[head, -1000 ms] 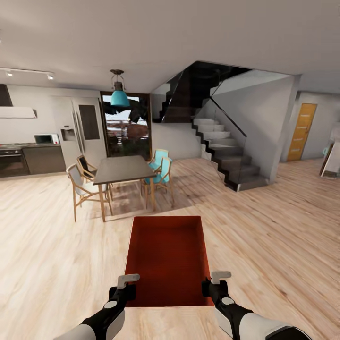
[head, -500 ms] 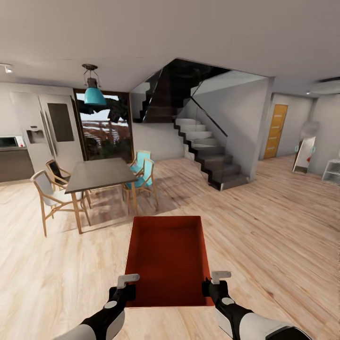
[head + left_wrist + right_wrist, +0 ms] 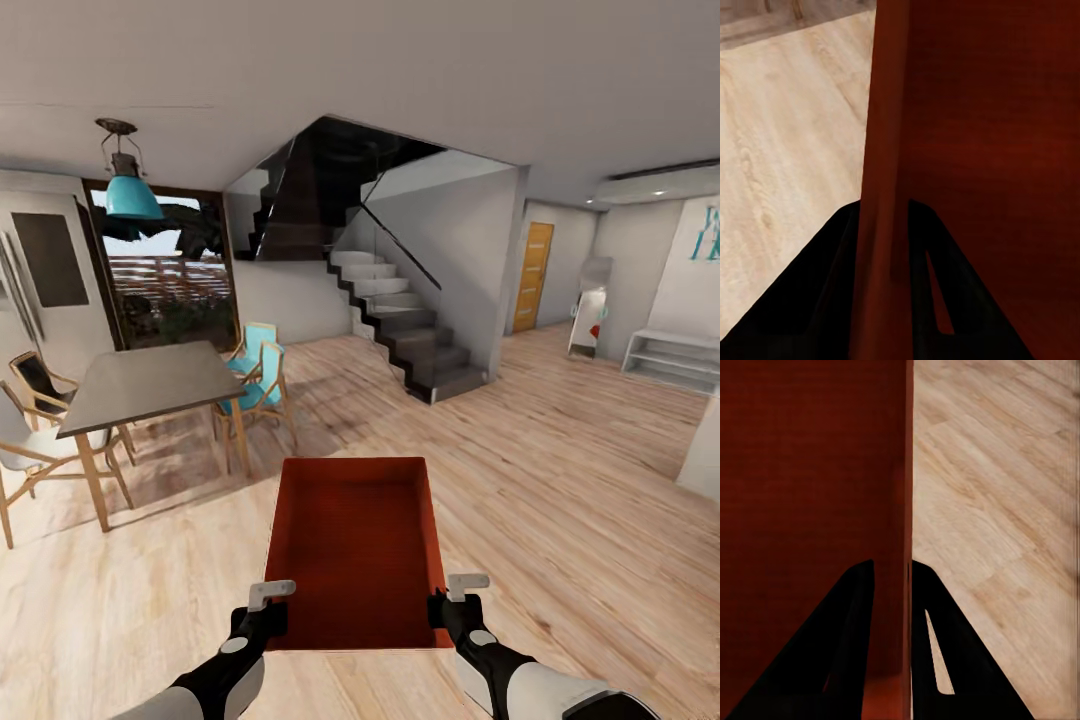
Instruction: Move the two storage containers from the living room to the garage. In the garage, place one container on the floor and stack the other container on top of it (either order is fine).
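- While the robot stood on the wood floor [image 3: 560, 500], one container [image 3: 355, 550] sat at lower centre of the head view, open side up, held clear of the planks between both arms.
- Left gripper [image 3: 262, 612]: at the container's lower left corner; in the left wrist view its dark fingers [image 3: 832, 292] straddled the red side wall [image 3: 881, 187], closed on it.
- Right gripper [image 3: 452, 604]: at the lower right corner; in the right wrist view its fingers [image 3: 847, 645] pinched the opposite wall [image 3: 906, 510] likewise.
- Table [image 3: 140, 380]: left of frame, grey top, wooden legs.
- Chairs [image 3: 255, 385]: teal pair at the table's right side.
- Lamp [image 3: 130, 190]: teal, upper left.
- Stairs [image 3: 400, 320]: centre, beyond the container.
- Door [image 3: 532, 275]: orange, right of the stairs.
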### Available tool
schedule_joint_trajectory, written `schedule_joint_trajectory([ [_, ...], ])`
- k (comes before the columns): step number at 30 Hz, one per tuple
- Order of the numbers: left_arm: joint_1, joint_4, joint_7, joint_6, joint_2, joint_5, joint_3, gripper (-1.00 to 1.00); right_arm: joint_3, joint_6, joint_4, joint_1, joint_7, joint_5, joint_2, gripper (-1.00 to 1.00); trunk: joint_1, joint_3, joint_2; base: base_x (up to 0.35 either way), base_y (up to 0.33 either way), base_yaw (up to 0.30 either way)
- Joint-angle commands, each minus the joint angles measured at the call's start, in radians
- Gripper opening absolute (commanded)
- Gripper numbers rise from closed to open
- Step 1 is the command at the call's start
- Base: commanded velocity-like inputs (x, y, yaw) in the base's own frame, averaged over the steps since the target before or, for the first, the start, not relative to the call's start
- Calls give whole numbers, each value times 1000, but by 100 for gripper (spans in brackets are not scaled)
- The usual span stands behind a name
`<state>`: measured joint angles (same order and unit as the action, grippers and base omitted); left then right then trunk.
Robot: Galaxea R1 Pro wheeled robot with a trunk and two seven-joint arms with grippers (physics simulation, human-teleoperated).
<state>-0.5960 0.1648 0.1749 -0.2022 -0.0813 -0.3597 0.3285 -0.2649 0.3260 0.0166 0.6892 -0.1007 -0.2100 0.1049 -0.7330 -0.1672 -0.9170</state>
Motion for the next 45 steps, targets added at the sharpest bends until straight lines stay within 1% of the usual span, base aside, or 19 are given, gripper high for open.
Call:
schedule_joint_trajectory([
  [1, -1, 4, 11, -2, 11, 7, -22, -100, 67, -1, 1, 1, 3, 12, 1, -100, -1, -1, -1, 321, 0, -280],
  [45, -1, 4, 11, -2, 11, 5, -22, -100, 67, -1, 1, 1, 3, 12, 1, -100, -1, -1, -1, 321, 0, -282],
])
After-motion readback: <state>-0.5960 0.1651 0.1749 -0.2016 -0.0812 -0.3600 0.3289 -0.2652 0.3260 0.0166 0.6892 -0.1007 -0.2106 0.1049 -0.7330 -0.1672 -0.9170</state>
